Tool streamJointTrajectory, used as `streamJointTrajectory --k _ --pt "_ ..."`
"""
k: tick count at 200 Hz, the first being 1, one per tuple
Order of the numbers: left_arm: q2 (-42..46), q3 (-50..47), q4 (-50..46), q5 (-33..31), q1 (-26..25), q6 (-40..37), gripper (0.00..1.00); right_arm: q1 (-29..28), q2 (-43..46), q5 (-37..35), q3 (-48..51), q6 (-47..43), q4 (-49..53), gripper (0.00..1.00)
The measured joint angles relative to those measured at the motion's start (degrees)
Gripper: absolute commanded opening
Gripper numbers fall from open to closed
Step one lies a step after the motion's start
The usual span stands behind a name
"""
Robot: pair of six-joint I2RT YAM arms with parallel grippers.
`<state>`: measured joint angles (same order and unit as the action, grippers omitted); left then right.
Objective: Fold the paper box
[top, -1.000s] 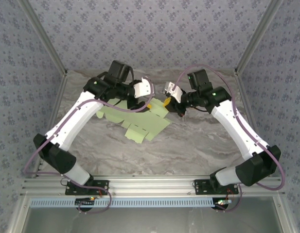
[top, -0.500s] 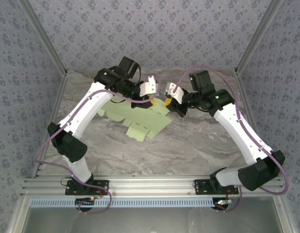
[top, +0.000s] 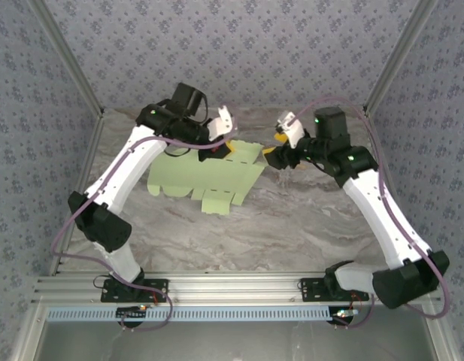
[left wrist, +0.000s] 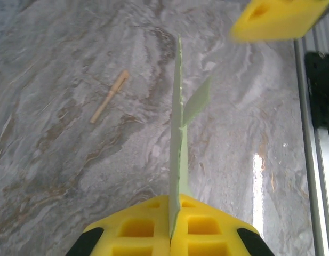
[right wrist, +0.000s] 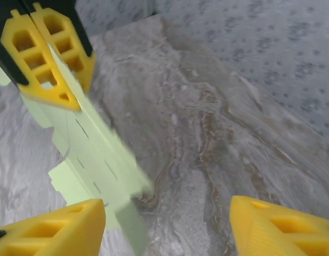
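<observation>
The paper box (top: 205, 177) is a pale green die-cut sheet, unfolded, hanging over the marble table. My left gripper (top: 228, 143) is shut on its far upper edge. In the left wrist view the card (left wrist: 176, 138) stands edge-on, pinched in my left gripper (left wrist: 169, 234). My right gripper (top: 275, 145) is open just right of the sheet and touches nothing. In the right wrist view the card (right wrist: 84, 154) hangs from the left gripper (right wrist: 44, 53), while my right gripper (right wrist: 169, 229) stands wide open beside the card's corner.
A thin tan stick (left wrist: 108, 97) lies on the table behind the sheet. Metal frame posts (top: 77, 98) and patterned walls close in the back and sides. An aluminium rail (top: 232, 286) runs along the near edge.
My left gripper closed on the sheet's upper edge. The right gripper opened, let go of the card and drew back to the right.
</observation>
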<state>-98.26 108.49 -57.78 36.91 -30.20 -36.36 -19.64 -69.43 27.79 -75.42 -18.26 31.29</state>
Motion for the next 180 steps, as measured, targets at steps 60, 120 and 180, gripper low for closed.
streamJointTrajectory --k 60,120,180 --pt "11.82 -16.7 21.88 4.9 9.29 23.12 0.0 2.12 5.51 7.65 14.12 10.75 -15.72 0.76" --pt "14.38 -19.56 32.46 9.35 11.13 38.29 0.0 2.93 -5.6 16.33 18.51 12.52 -29.16 0.73" --pt "14.49 -21.68 35.39 11.1 11.13 42.47 0.0 4.0 -10.36 26.08 17.07 13.14 -37.64 0.53"
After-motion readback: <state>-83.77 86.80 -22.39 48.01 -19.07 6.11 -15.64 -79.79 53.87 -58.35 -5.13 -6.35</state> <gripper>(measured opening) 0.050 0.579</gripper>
